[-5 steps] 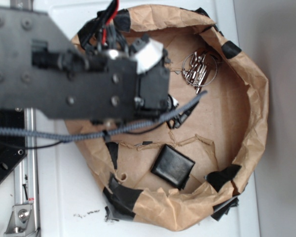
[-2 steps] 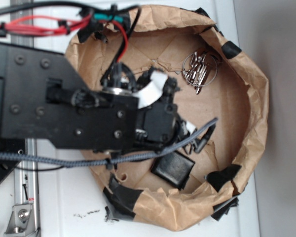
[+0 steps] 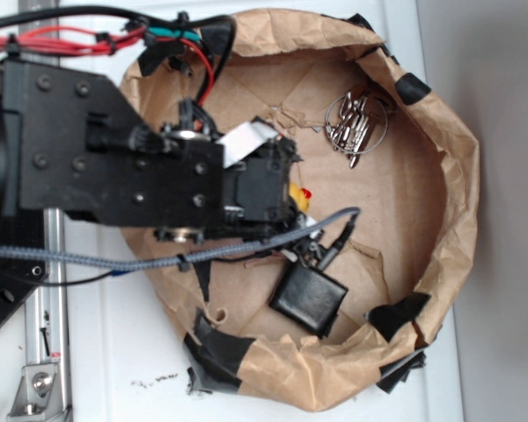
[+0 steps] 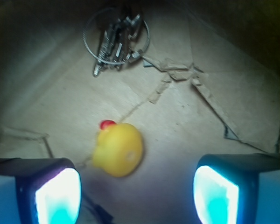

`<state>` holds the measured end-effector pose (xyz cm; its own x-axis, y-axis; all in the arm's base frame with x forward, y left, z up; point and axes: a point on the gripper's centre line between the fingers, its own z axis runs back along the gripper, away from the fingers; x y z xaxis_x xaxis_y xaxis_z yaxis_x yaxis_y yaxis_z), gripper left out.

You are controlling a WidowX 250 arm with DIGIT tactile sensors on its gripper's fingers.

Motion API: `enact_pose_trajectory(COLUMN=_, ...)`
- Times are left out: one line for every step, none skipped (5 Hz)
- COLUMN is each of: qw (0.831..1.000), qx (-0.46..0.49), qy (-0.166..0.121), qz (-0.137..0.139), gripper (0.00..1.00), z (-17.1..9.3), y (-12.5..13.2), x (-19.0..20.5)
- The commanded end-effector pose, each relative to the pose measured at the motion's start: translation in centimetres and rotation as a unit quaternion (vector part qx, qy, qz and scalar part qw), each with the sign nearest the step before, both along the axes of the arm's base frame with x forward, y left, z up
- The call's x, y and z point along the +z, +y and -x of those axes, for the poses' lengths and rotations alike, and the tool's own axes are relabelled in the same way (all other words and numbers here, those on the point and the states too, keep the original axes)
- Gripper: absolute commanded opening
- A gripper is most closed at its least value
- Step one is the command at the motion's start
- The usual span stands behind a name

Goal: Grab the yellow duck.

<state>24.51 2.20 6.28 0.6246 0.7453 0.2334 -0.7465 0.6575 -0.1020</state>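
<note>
The jaws stand wide apart, released, nothing between the pads. In the wrist view the gripper (image 4: 137, 186) shows two pads at approx. 7 and 5 o'clock of the frame, both glowing pale blue-white. The yellow duck (image 4: 118, 149) lies on the brown floor between them, nearer to the left pad but not touching it; its red beak points to approx. 11 o'clock. In the exterior view only a small part of the yellow duck (image 3: 297, 195) shows, at the 3 o'clock edge of the gripper (image 3: 273, 189).

The container is a brown paper bowl (image 3: 453, 176) w/ crumpled walls and black tape patches, standing on the white table (image 3: 114, 352). Inside it, besides the duck: a ring of metal keys (image 3: 355, 123) at approx. 1 o'clock of the bowl, and a black square pad (image 3: 308, 297) at approx. 6 o'clock, just beside the duck's area.

The arm (image 3: 114, 167) comes in from 9 o'clock, black and flat, reaching over the bowl's left rim, w/ red wires (image 3: 62, 41) above and a grey braided cable (image 3: 158, 259) running below.
</note>
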Motion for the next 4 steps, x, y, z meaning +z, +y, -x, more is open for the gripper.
enact_pose_trajectory(qw=1.0, qx=0.014, qy=-0.026, qz=-0.011, gripper=1.0, z=-0.3, y=2.9, x=0.9)
enact_pose_trajectory(qw=0.999, qx=0.011, qy=-0.012, qz=-0.031, gripper=1.0, z=-0.4, y=3.3, x=-0.6)
enact_pose_trajectory(qw=0.999, qx=-0.013, qy=0.0, qz=-0.037, gripper=1.0, z=-0.6, y=2.2, x=-1.9)
enact_pose_trajectory(qw=0.999, qx=-0.033, qy=0.02, qz=-0.035, gripper=1.0, z=-1.3, y=1.0, x=-3.3)
